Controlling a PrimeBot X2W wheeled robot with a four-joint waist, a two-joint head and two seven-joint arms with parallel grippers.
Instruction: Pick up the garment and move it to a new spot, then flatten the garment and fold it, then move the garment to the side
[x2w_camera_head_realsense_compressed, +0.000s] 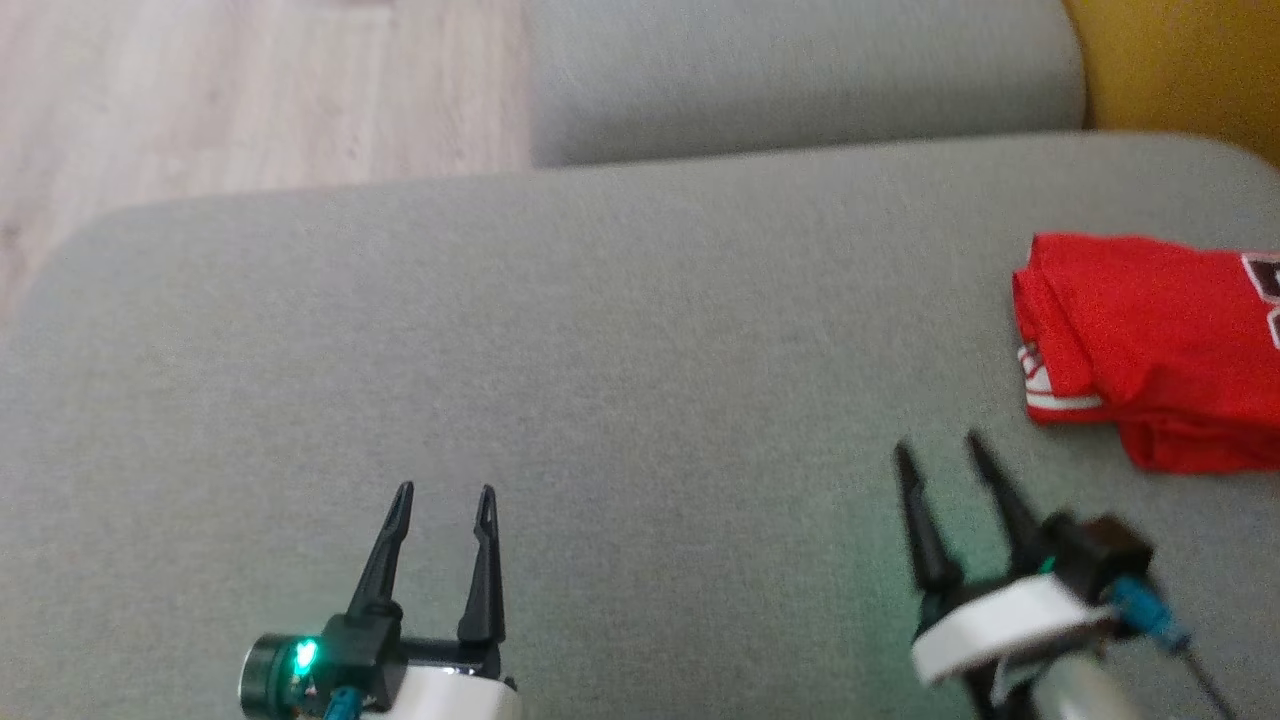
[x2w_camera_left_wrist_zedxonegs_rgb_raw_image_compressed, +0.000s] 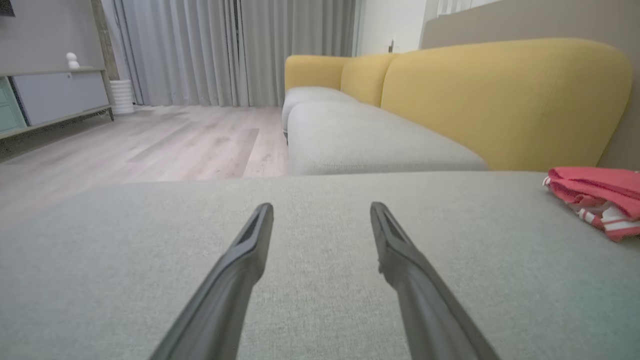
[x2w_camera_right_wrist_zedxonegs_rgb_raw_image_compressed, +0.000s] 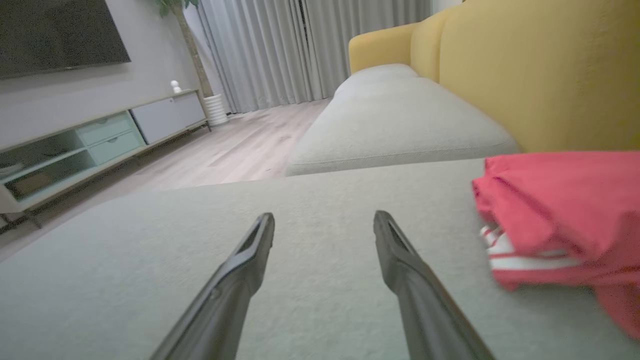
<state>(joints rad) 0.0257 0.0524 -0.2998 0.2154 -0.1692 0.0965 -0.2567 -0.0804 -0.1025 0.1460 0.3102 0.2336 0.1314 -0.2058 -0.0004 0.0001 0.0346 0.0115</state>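
The garment (x2w_camera_head_realsense_compressed: 1150, 345) is a red shirt with white-striped trim, lying folded at the right side of the grey cushion (x2w_camera_head_realsense_compressed: 600, 350), partly cut off by the head view's right edge. It also lies at the right of the left wrist view as the garment (x2w_camera_left_wrist_zedxonegs_rgb_raw_image_compressed: 600, 197) and close by in the right wrist view as the garment (x2w_camera_right_wrist_zedxonegs_rgb_raw_image_compressed: 560, 220). My right gripper (x2w_camera_head_realsense_compressed: 940, 448) hovers open just left of and nearer than the shirt, nothing between its fingers. My left gripper (x2w_camera_head_realsense_compressed: 443, 492) stands open over bare cushion at the lower left, far from the shirt.
A second grey seat cushion (x2w_camera_head_realsense_compressed: 800, 70) lies beyond, with the yellow sofa backrest (x2w_camera_left_wrist_zedxonegs_rgb_raw_image_compressed: 500, 95) along the right. Wooden floor (x2w_camera_head_realsense_compressed: 250, 90) drops off past the cushion's left and far edges. A TV cabinet (x2w_camera_right_wrist_zedxonegs_rgb_raw_image_compressed: 100, 140) and curtains stand across the room.
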